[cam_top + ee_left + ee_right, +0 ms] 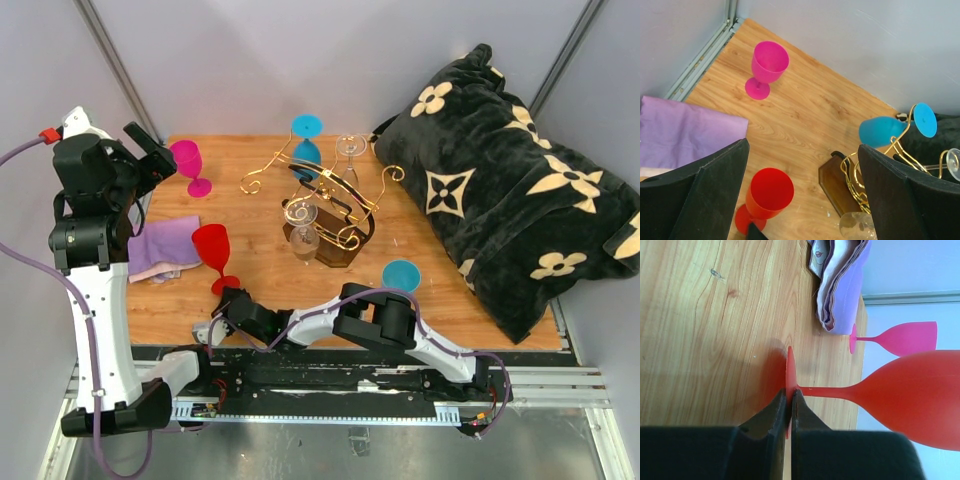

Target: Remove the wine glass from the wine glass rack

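Observation:
The wine glass rack (322, 205), gold wire on a dark brown base (338, 252), stands mid-table. On it hang a blue glass (306, 142) and two clear glasses (350, 150) (301, 232). A red wine glass (212, 250) stands upright on the table left of the rack. My right gripper (228, 298) is shut on its foot (789, 367) at table level, in the right wrist view (789, 397). My left gripper (150, 155) is open and empty, high above the table's left side. Its wrist view (802, 165) looks down on the red glass (767, 192) and the rack base (840, 182).
A pink glass (188, 165) stands at the back left, and a folded purple cloth (160, 248) lies beside the red glass. Another blue glass (401, 274) stands right of the rack. A big black cushion with cream flowers (500, 170) fills the right side.

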Controlling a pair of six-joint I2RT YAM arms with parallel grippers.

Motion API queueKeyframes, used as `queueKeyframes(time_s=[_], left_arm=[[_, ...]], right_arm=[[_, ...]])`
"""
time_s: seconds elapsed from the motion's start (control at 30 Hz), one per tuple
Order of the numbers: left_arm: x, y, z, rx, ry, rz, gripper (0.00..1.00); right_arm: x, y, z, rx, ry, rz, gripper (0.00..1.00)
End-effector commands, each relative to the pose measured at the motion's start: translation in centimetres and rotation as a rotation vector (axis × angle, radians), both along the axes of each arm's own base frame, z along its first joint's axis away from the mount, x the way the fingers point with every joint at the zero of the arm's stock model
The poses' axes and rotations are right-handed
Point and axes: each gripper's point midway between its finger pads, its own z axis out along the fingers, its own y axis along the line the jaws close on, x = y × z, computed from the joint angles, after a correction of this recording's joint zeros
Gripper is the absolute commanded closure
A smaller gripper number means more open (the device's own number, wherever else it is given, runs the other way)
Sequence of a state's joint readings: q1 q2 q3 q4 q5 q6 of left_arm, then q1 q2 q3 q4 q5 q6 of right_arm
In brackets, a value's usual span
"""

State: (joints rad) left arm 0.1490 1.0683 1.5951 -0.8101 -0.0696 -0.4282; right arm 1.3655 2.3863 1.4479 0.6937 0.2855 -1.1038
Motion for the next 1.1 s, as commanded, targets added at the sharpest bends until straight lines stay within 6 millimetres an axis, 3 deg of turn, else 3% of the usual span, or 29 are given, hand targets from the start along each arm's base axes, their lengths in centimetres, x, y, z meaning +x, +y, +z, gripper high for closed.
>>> queueKeyframes(time_s=[0.0,0.27,0.47,0.7,1.07], left_arm=[[-1.1,-0.7,1.7,-0.002,-0.057,-0.019,0.04],[-1.0,-1.4,0.7,-0.017,-0.052,-0.056,0.04],[-1.0,-1.5,0.8,-0.015,-0.057,-0.066,0.04],[-0.7,-2.3,0.4,-0.037,-0.075,-0.100,0.05],[-0.8,-2.2,0.5,-0.026,-0.082,-0.103,0.05]], right_arm=[[-0.5,-1.2,-3.9,-0.077,0.098,-0.094,0.98],[1.8,-0.8,-3.7,-0.072,0.163,-0.175,0.99],[3.5,-2.0,-2.9,-0.042,0.243,-0.228,0.99],[3.8,-1.3,-3.1,-0.064,0.248,-0.239,0.99],[3.6,-0.6,-5.6,-0.092,0.176,-0.273,0.99]])
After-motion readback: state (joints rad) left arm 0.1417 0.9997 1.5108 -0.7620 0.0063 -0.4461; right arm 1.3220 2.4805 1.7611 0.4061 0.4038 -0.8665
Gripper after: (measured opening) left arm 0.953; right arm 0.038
